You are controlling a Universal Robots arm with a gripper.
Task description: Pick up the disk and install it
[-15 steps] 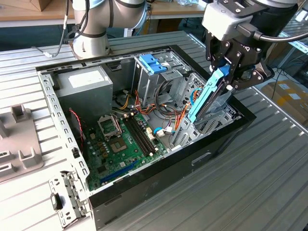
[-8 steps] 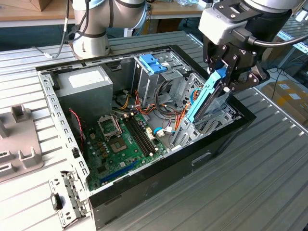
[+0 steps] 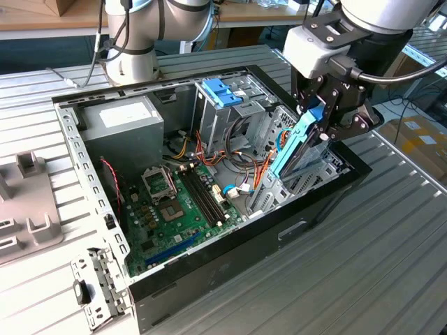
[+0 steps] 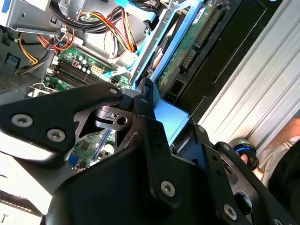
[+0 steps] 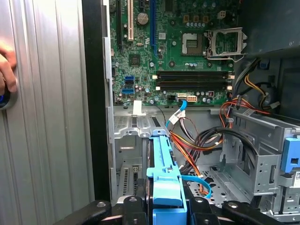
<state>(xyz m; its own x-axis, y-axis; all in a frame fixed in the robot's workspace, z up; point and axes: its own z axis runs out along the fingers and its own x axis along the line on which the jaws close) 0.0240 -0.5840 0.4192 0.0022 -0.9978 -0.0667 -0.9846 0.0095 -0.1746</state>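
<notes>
The disk (image 3: pixel 292 152), a silver drive in a bright blue carrier, hangs steeply tilted over the drive bay (image 3: pixel 316 176) at the end of the open computer case on the exterior view's right. Its lower end dips into the bay. My gripper (image 3: pixel 319 115) is shut on the blue tab at the disk's upper end. In the first wrist view the blue carrier (image 5: pixel 161 161) runs away from my gripper (image 5: pixel 167 206) towards the bay's metal floor (image 5: pixel 125 125). In the second wrist view the disk (image 4: pixel 187 44) shows its green circuit side, with my gripper (image 4: pixel 169 125) clamped on the tab.
The case holds a green motherboard (image 3: pixel 174 209), a grey power supply (image 3: pixel 129 122), a pale blue latch (image 3: pixel 222 91) and bundled cables (image 5: pixel 197 140). A black case wall (image 5: pixel 93 103) borders the bay. A person's hand (image 5: pixel 5 65) rests on the ribbed table beside the case.
</notes>
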